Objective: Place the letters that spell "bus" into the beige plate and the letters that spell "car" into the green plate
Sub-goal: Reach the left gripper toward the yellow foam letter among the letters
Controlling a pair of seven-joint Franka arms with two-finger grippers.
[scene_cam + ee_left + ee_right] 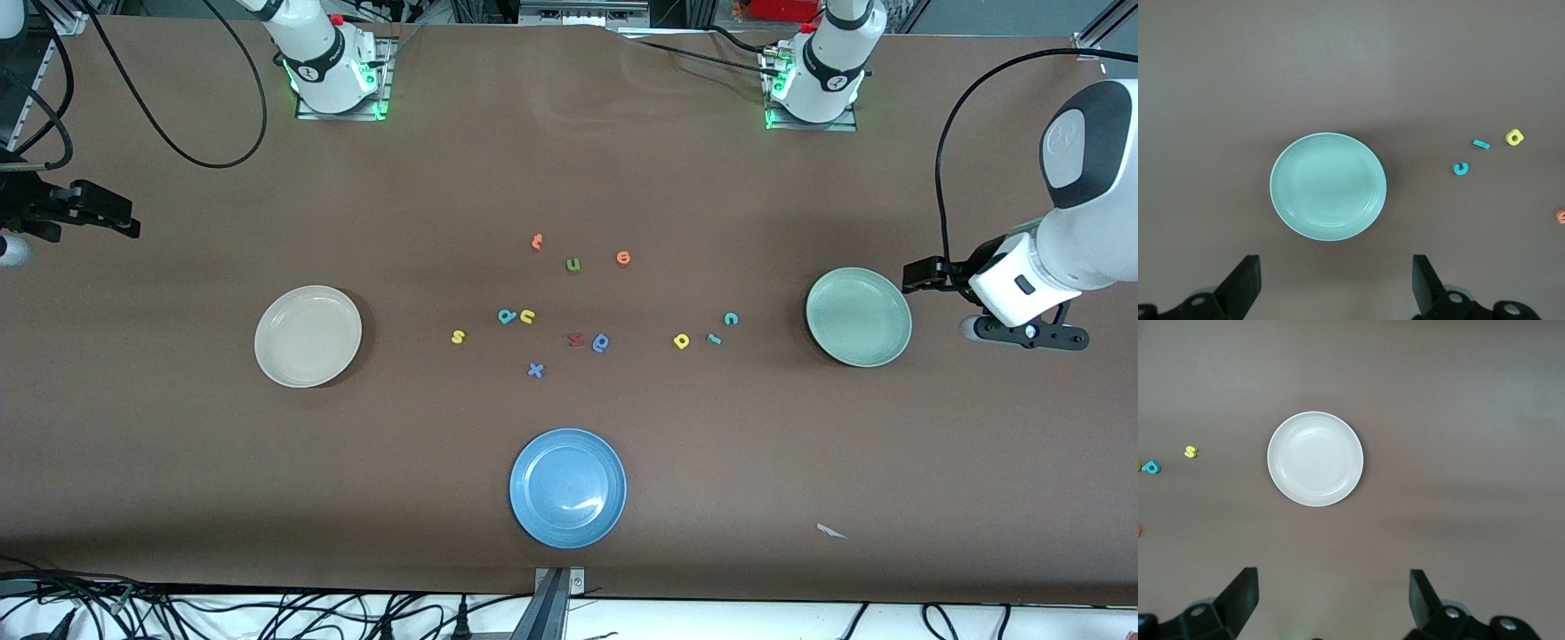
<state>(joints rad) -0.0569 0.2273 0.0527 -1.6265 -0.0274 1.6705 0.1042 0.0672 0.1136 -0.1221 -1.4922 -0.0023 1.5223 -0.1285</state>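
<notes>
The beige plate (308, 336) (1315, 459) lies empty toward the right arm's end. The green plate (859, 316) (1328, 186) lies empty toward the left arm's end. Between them on the table are the yellow s (458, 336) (1191, 452), teal b (507, 316) (1151, 467) and yellow u (527, 316). Closer to the green plate sit the yellow a (681, 340) (1515, 137), teal bar (713, 338) (1481, 143) and teal c (731, 318) (1461, 169). My left gripper (1031, 333) (1336, 287) hangs open and empty high beside the green plate. My right gripper (80, 212) (1333, 603) hangs open and empty high beside the beige plate.
A blue plate (567, 487) lies nearest the front camera. Other loose letters lie mid-table: orange t (537, 241), olive u (573, 264), orange e (623, 258), maroon z (576, 339), blue round letter (601, 342), blue x (535, 370). A paper scrap (831, 532) lies near the front edge.
</notes>
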